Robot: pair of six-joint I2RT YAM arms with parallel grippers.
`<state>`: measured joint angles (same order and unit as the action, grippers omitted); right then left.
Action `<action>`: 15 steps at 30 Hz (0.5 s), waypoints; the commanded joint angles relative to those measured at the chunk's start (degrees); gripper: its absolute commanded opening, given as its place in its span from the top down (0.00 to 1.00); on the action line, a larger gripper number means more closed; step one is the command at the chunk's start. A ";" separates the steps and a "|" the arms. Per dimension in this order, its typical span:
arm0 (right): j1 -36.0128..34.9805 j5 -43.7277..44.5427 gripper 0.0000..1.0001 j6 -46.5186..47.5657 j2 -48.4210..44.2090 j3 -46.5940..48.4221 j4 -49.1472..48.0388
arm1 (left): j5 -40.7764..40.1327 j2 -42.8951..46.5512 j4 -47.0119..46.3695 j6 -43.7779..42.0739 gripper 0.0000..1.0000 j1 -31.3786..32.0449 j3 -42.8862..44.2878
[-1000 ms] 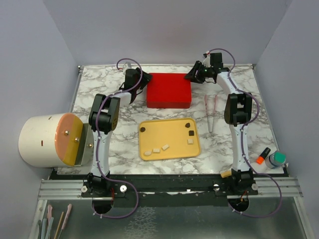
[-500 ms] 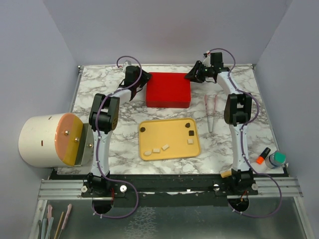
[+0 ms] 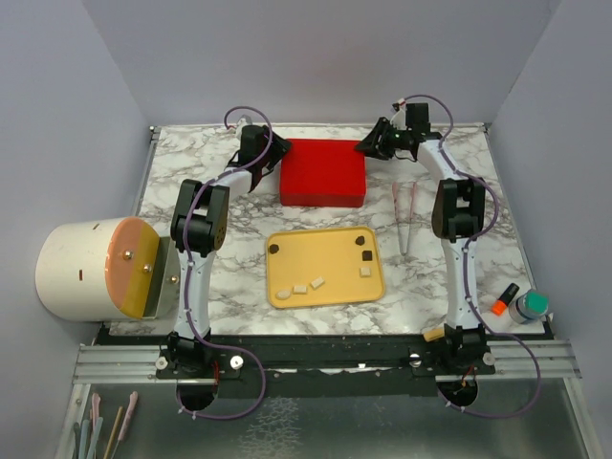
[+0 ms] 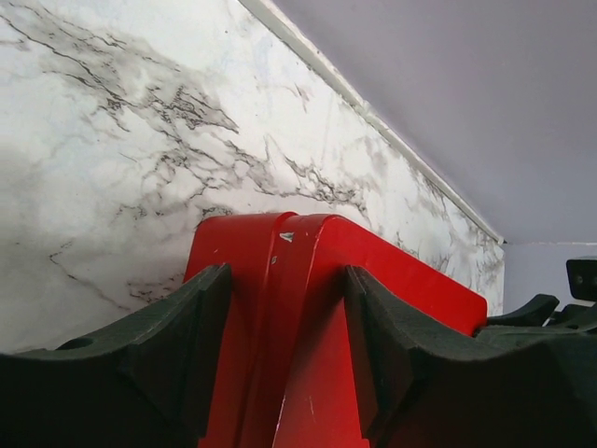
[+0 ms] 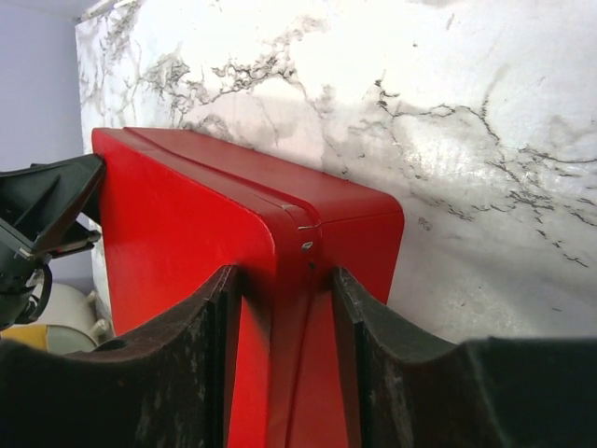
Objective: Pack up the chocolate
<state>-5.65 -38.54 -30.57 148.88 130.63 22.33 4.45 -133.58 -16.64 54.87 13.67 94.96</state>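
Three dark brown chocolate pieces (image 3: pixel 273 247) (image 3: pixel 359 239) (image 3: pixel 366 255) lie on the yellow tray (image 3: pixel 325 298), along with several pale pieces (image 3: pixel 299 288). Behind the tray stands a closed red box (image 3: pixel 323 174). My left gripper (image 3: pixel 276 153) is at the box's back left corner. In the left wrist view its fingers (image 4: pixel 284 280) straddle that corner of the red box (image 4: pixel 308 308), pads against it. My right gripper (image 3: pixel 367 145) is at the back right corner. In the right wrist view its jaws (image 5: pixel 280 280) clamp the rounded corner of the red box (image 5: pixel 187 224).
Pink tweezers (image 3: pixel 402 218) lie right of the tray. A big white cylinder with an orange face (image 3: pixel 96 270) stands at the table's left edge. An orange marker (image 3: pixel 505 299) and a green-capped jar (image 3: pixel 529 306) sit at the front right. The back wall is close behind both grippers.
My left gripper has stayed at the box's rear left corner. My right gripper has stayed at the rear right corner, jaws drawn in a little.
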 commanded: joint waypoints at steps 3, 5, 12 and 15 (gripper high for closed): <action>-2.09 1.19 0.46 2.17 1.04 -7.32 1.93 | 0.65 -3.08 7.97 -3.09 0.39 0.83 -3.04; -2.15 0.76 0.43 2.32 0.39 -7.83 1.15 | 0.78 -2.56 7.06 -3.40 0.37 0.79 -3.47; -2.08 0.02 0.35 2.79 -1.79 -8.93 -0.98 | 0.32 -0.32 5.07 -5.62 0.29 0.68 -4.69; -2.12 -0.13 0.34 2.85 -3.19 -9.71 -2.61 | -0.72 1.54 3.76 -6.70 0.27 0.57 -6.11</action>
<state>-6.04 -38.92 -30.41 146.19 123.81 16.36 4.05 -133.23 -18.87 52.80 13.54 92.73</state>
